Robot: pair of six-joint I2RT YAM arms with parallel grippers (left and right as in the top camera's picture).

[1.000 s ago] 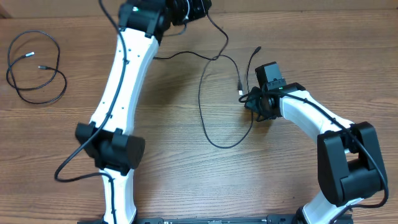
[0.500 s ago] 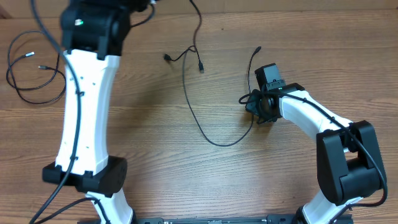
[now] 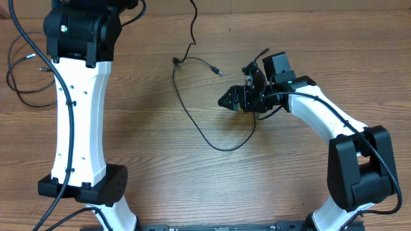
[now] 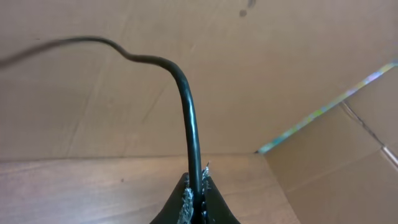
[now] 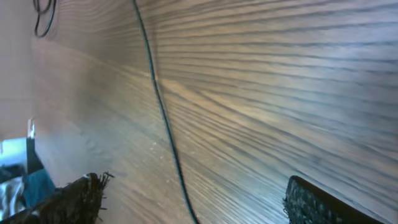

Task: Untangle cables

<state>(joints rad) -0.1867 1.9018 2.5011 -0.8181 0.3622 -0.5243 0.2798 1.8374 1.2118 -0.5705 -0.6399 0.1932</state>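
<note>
Overhead: wooden table [image 3: 148, 186] with both arms reaching over it. Left gripper [image 4: 194, 194] raised off the table and clamped tight on a cable [image 4: 188, 106], the cable rising from between the fingertips and curving away to the left. From above, a thin strand [image 3: 192, 25] dropping from the top edge to a kink on the table. Right of the kink, a short tail ending in a plug [image 3: 218, 72]. Below it, a long loop [image 3: 192, 125] sweeping down and round to just beneath the right gripper [image 5: 196, 202]. Unclear whether one cable or two. Right gripper spread wide, gripping nothing, with the loop lying on the wood between the fingers [image 5: 78, 199] and touching neither. Separate coil [image 3: 17, 97] at far left, partly hidden behind the left arm [image 3: 80, 115], well apart from the rest.
</note>
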